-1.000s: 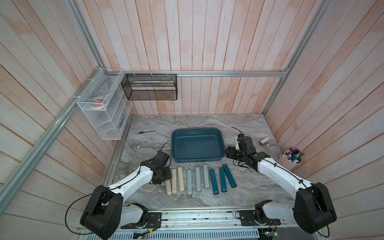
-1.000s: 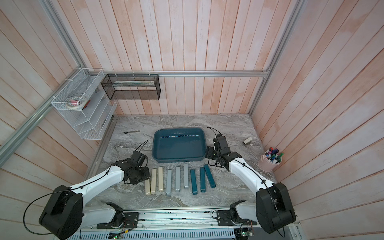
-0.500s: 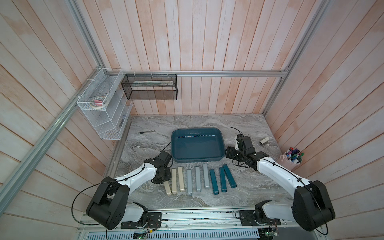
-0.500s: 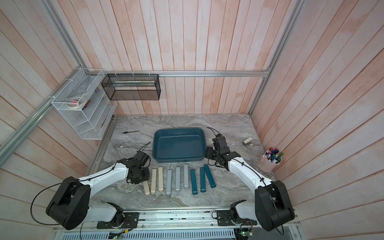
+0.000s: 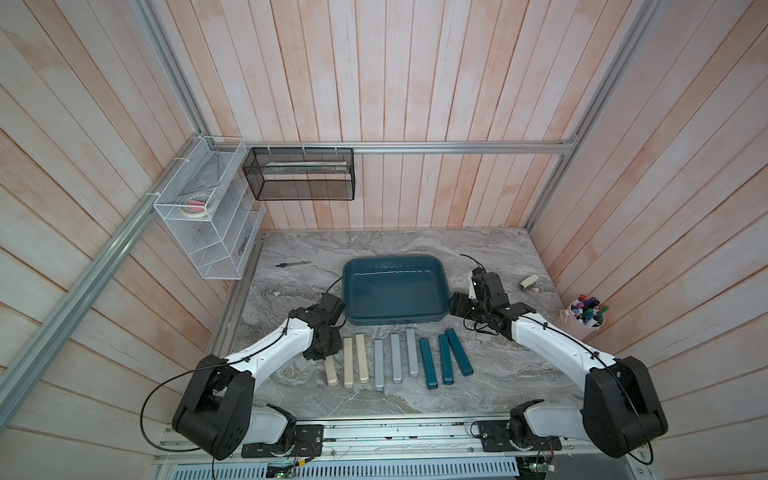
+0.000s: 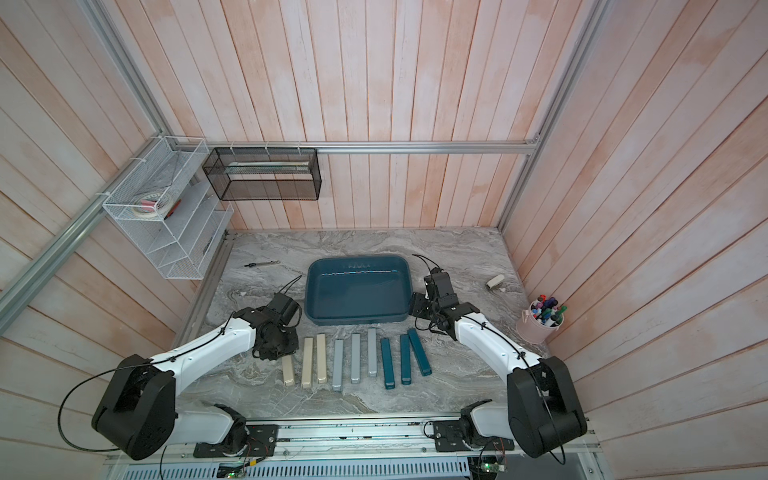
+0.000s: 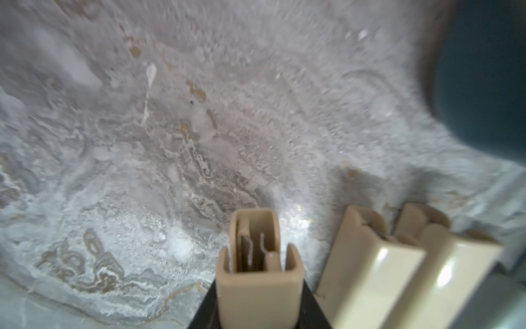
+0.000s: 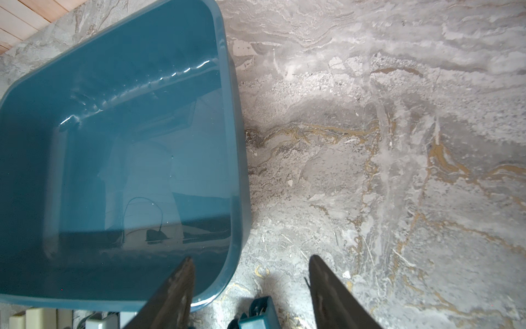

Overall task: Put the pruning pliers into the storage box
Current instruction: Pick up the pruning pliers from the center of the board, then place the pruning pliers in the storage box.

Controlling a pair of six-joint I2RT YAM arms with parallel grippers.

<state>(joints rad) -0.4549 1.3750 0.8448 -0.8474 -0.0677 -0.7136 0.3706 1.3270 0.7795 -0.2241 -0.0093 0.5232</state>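
A: Left claw (image 5: 323, 352), what's it doing?
B: Pinching the far end of the outermost beige bar (image 5: 331, 371), which is sitting at the left end of the pruning pliers (image 5: 394, 358) row. In the left wrist view the bar is sitting right between the fingers.
A: Other bars?
B: Eight are lying loose on the surface (image 5: 498, 374), between the storage box (image 5: 395, 321) and the near edge.
A: Right claw (image 8: 250, 257)?
B: Standing spread, gripping nothing, hovering at the box's near right corner. A teal bar (image 8: 257, 313) end is showing just beneath it.
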